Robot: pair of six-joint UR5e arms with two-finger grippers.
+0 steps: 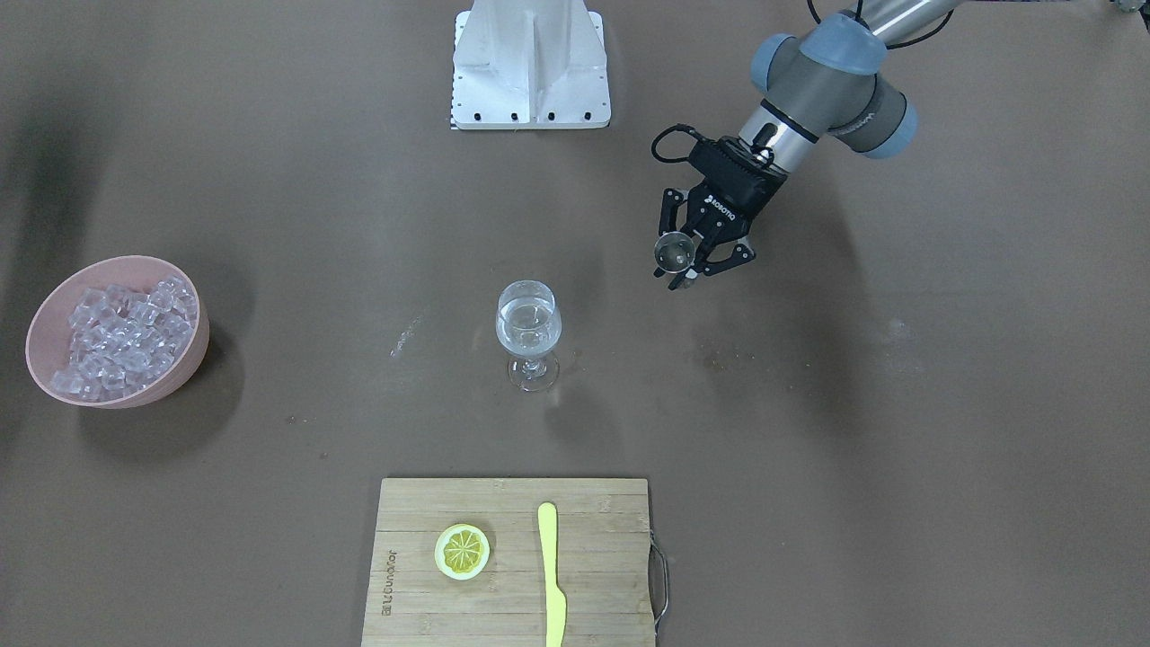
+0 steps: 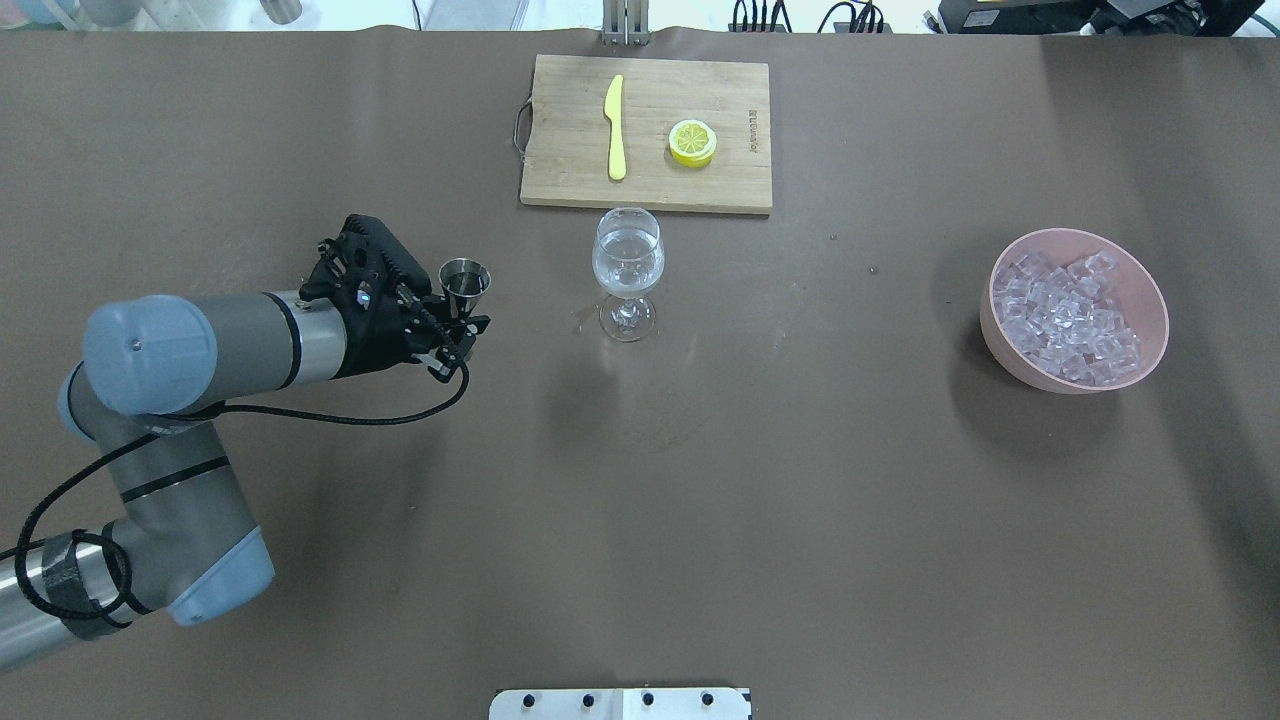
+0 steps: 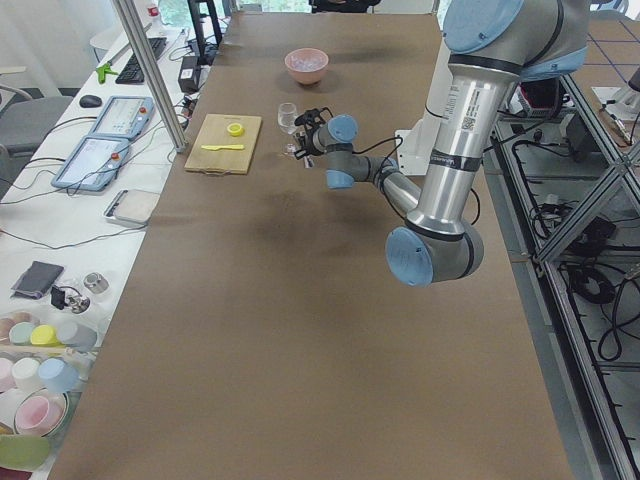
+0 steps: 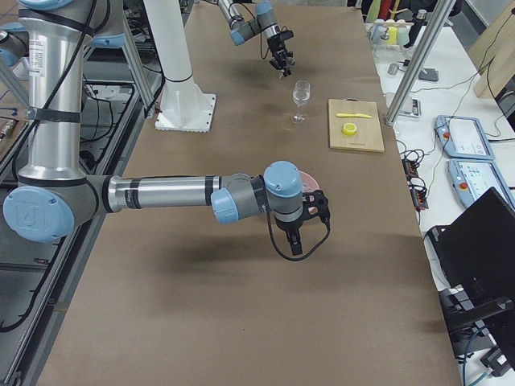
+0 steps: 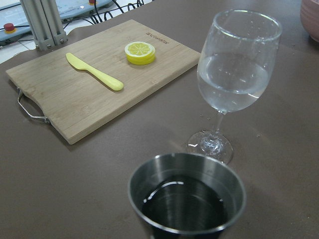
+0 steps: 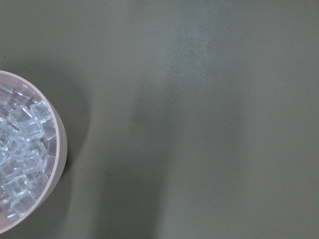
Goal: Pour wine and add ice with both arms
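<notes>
The wine glass (image 2: pixel 628 265) stands upright mid-table, about half full of clear wine (image 5: pixel 233 84). My left gripper (image 2: pixel 458 318) is shut on a small steel jigger cup (image 2: pixel 465 280), held upright above the table a short way to the glass's left. The cup's inside (image 5: pixel 185 203) looks dark, and I cannot tell whether it holds liquid. The pink bowl (image 2: pixel 1003 335) heaped with ice (image 2: pixel 1070 315) sits far right. My right gripper (image 4: pixel 310 215) shows clearly only in the exterior right view, near the bowl, and I cannot tell whether it is open. Its wrist view shows the bowl's rim (image 6: pixel 61 149).
A wooden cutting board (image 2: pixel 570 140) lies beyond the glass, with a yellow knife (image 2: pixel 615 140) and a lemon slice (image 2: pixel 692 142) on it. The white pedestal (image 1: pixel 530 63) stands at the robot's side of the table.
</notes>
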